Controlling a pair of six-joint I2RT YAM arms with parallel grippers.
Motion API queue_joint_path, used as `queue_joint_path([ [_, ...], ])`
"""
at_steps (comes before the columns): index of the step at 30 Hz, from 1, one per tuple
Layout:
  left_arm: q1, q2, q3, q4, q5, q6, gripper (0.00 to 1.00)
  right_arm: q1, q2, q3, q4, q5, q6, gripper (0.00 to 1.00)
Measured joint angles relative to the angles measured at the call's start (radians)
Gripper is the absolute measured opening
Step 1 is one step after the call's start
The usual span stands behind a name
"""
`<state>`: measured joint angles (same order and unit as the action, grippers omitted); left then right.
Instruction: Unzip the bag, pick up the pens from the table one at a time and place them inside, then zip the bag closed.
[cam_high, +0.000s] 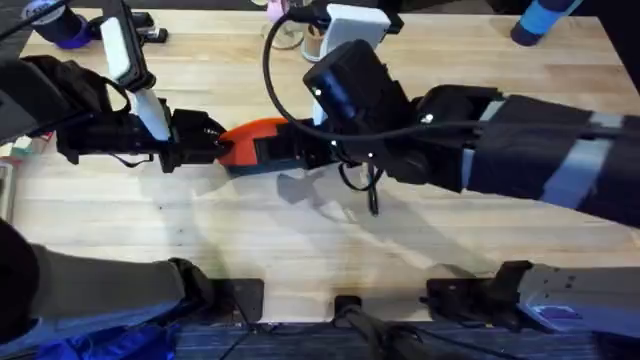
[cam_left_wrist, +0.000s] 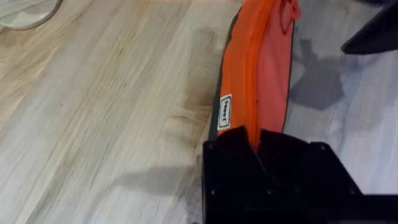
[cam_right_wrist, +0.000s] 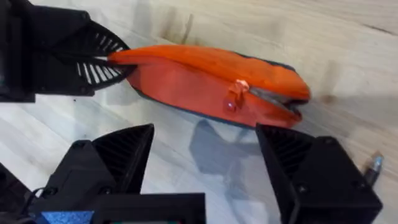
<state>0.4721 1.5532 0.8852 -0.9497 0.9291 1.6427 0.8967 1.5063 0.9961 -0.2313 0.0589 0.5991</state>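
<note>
The orange bag (cam_high: 250, 140) lies on the table (cam_high: 200, 230) left of centre, its dark blue lower part toward me. My left gripper (cam_high: 208, 142) is shut on the bag's left end (cam_left_wrist: 258, 134). In the right wrist view the bag (cam_right_wrist: 186, 74) shows its zip pull (cam_right_wrist: 235, 96) near the right end, where the zip gapes a little. My right gripper (cam_right_wrist: 208, 165) hangs open just above the bag's right half (cam_high: 305, 155), touching nothing. One dark pen (cam_high: 373, 195) lies on the wood just right of the bag, its tip (cam_right_wrist: 375, 163) beside my right finger.
A small cup with pale sticks (cam_high: 315, 40) stands at the back centre. A black stapler (cam_high: 150, 35) and a purple object (cam_high: 60, 30) sit at the back left, a blue object (cam_high: 545, 20) at the back right. Bare wood stretches in front of the bag.
</note>
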Motion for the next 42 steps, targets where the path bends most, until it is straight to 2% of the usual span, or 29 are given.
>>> queue_joint_path([
  [8, 0.000, 0.000, 0.000, 0.000, 0.000, 0.000, 0.044, 0.000, 0.057, 0.000, 0.076, 0.008, 0.000, 0.990],
  [12, 0.000, 0.000, 0.000, 0.000, 0.000, 0.000, 0.044, 0.000, 0.080, -0.001, 0.085, 0.023, 0.001, 0.900],
  [18, 0.000, 0.000, 0.000, 0.000, 0.000, 0.000, 0.044, 0.001, 0.085, -0.003, 0.114, 0.092, 0.004, 0.859],
  [22, 0.000, 0.000, 0.000, 0.000, -0.001, 0.000, 0.044, 0.001, 0.097, -0.003, 0.137, 0.121, 0.005, 0.795],
  [25, 0.000, 0.000, 0.000, 0.000, -0.001, 0.000, 0.044, 0.001, 0.126, -0.003, 0.158, 0.141, 0.004, 0.685],
  [28, 0.000, 0.000, 0.000, -0.004, -0.002, 0.000, 0.044, -0.001, 0.146, -0.004, 0.169, 0.162, 0.003, 0.487],
  [30, 0.000, 0.000, 0.000, -0.006, -0.002, 0.000, 0.044, -0.003, 0.148, -0.005, 0.168, 0.169, 0.004, 0.391],
  [37, 0.002, 0.000, 0.000, -0.015, -0.002, 0.000, 0.044, -0.003, 0.148, -0.005, 0.168, 0.181, 0.004, 0.188],
  [40, 0.002, 0.000, 0.000, -0.015, -0.002, 0.000, 0.044, -0.003, 0.148, -0.006, 0.168, 0.181, 0.005, 0.047],
  [42, 0.002, 0.000, 0.000, -0.015, -0.002, 0.000, 0.044, -0.003, 0.148, -0.006, 0.168, 0.181, 0.004, 0.034],
])
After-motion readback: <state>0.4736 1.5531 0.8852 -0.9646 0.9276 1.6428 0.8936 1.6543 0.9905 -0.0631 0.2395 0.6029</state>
